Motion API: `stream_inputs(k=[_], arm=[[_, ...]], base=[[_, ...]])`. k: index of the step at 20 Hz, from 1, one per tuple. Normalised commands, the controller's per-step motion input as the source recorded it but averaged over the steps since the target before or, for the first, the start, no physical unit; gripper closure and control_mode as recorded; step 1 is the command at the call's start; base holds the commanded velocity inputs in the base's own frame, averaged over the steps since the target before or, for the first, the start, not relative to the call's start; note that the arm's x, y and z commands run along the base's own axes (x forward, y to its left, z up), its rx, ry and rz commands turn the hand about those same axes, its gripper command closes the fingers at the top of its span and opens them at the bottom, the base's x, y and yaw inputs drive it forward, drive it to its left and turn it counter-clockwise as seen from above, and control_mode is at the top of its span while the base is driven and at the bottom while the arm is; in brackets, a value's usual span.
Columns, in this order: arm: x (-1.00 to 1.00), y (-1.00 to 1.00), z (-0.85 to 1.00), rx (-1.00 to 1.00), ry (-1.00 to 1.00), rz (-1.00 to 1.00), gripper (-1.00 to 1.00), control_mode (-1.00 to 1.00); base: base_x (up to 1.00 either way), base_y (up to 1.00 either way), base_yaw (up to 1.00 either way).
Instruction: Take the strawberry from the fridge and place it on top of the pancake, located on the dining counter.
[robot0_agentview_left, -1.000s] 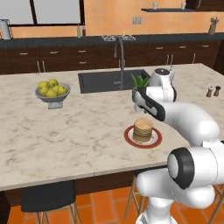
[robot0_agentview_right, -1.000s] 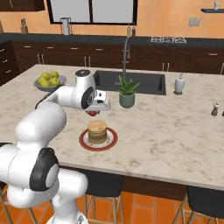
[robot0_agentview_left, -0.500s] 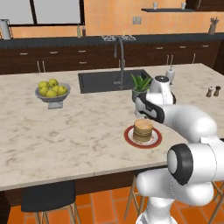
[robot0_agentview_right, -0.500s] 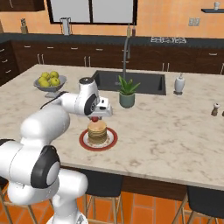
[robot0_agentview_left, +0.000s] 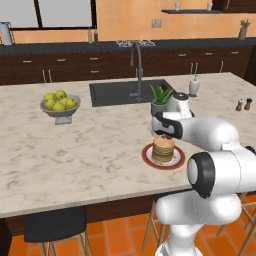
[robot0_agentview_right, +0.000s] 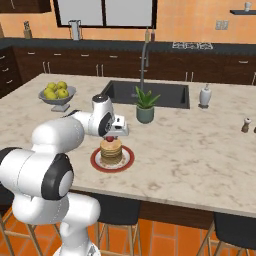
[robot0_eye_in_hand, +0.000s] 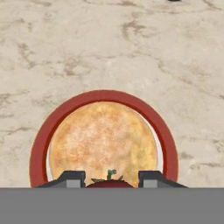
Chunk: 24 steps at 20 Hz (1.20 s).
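Scanning from the left, you pass the grey bowl of yellow-green fruit at ten o'clock on the beige marbled table, then reach the tan pancake stack on its red-rimmed white plate. Your fingers pinch the tiny red strawberry directly above the stack, held centred so a release should land it on top.

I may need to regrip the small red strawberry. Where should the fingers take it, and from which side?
Grip the small red strawberry across its round sides, coming from above, as the hand holds it now: the green leafy cap points out to the side between the fingers, over the tan pancake stack.
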Motion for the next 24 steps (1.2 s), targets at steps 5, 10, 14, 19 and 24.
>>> stream_inputs(k=[5, 10, 14, 19, 24], arm=[[0.04, 0.03, -0.11, 0.0, 0.0, 0.0, 1.0, -1.0], [0.0, 0.01, -0.1, 0.0, 0.0, 0.0, 1.0, -1.0], [0.0, 0.0, -0.16, 0.0, 0.0, 0.0, 1.0, -1.0], [0.0, 0.01, -0.16, 0.0, 0.0, 0.0, 1.0, -1.0], [0.0, 0.0, -0.12, 0.0, 0.0, 0.0, 1.0, -1.0]], base=[[0.0, 0.0, 0.0], [0.0, 0.0, 0.0], [0.0, 0.0, 0.0], [0.0, 0.0, 0.0], [0.0, 0.0, 0.0]])
